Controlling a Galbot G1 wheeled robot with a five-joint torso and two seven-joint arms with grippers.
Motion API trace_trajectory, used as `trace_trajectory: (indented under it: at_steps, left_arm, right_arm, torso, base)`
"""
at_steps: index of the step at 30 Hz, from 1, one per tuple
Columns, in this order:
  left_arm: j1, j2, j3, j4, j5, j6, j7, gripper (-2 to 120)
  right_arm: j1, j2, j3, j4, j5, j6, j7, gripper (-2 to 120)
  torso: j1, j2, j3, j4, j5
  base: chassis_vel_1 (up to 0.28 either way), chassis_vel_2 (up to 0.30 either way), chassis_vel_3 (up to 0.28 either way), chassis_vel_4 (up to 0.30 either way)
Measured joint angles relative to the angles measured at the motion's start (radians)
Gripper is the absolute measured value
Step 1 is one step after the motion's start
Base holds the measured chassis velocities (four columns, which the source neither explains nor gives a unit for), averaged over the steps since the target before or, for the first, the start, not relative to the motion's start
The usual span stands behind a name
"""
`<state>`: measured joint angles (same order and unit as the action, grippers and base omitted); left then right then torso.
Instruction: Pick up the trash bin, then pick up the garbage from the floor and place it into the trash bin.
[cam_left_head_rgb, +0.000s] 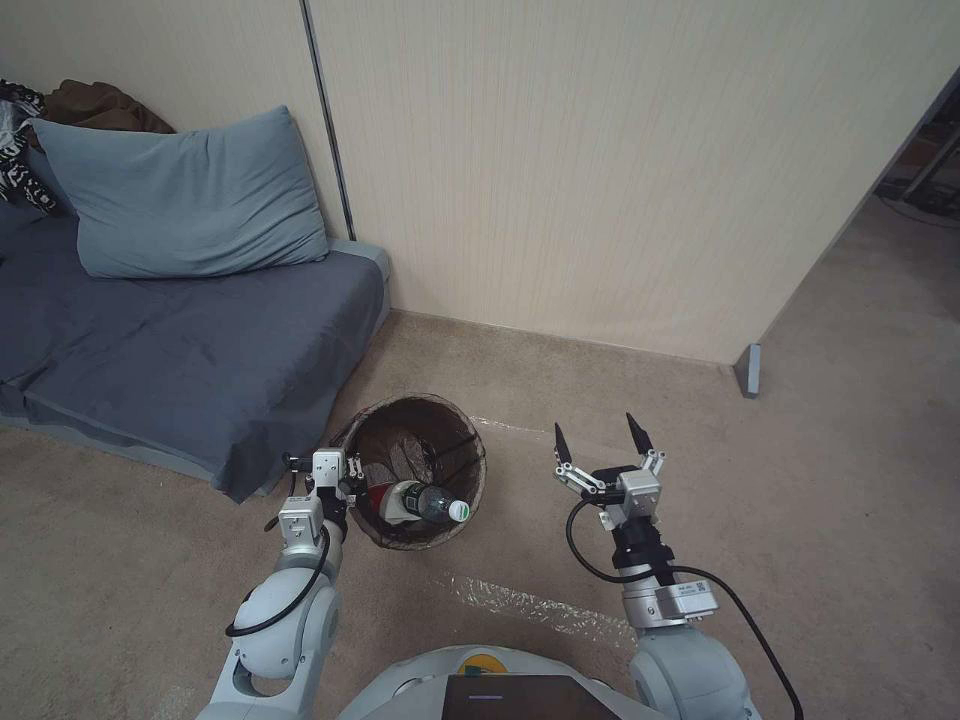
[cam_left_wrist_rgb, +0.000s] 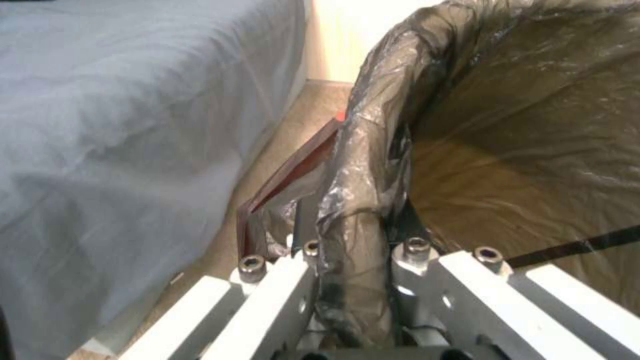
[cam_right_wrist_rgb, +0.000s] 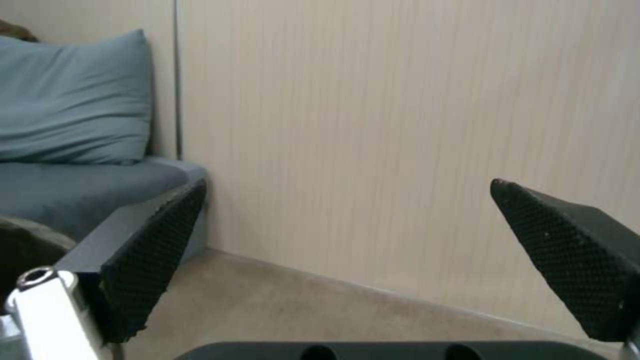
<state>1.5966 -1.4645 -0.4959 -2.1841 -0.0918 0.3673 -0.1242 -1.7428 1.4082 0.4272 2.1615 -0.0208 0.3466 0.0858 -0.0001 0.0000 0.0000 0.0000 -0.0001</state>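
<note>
Head view: trash bin (cam_left_head_rgb: 418, 470) at lower centre of frame, left gripper (cam_left_head_rgb: 345, 478) clamped on its bagged rim, confirmed in left wrist view. Clear bottle (cam_left_head_rgb: 428, 502) lies inside, cap pointing to frame right. Right gripper (cam_left_head_rgb: 598, 437) hangs right of the bin, jaws wide, empty; it is the free arm for floor litter.

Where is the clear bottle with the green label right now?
In the head view, the bottle lies inside the trash bin on the robot's left, beside the bed, the left gripper clamped on the bin's rim.
</note>
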Motion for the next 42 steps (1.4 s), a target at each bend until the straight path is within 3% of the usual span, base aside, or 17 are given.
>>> trace_trajectory:
  at_steps: [11, 42]
  left_arm:
    - [0.009, -0.004, 0.0, -0.002, 0.0, -0.023, 0.003, 3]
    - [0.044, -0.006, 0.012, -0.019, 0.001, -0.019, 0.017, 3]
  right_arm:
    - [0.013, 0.018, 0.008, -0.073, 0.0, 0.035, -0.001, 100]
    - [0.066, 0.019, 0.013, -0.066, 0.018, 0.015, -0.022, 100]
  torso:
    - [0.0, 0.0, 0.0, 0.0, 0.0001]
    - [0.0, 0.0, 0.0, -0.0001, 0.0]
  base:
    - [0.0, 0.0, 0.0, 0.0]
    - [0.013, 0.011, 0.011, 0.012]
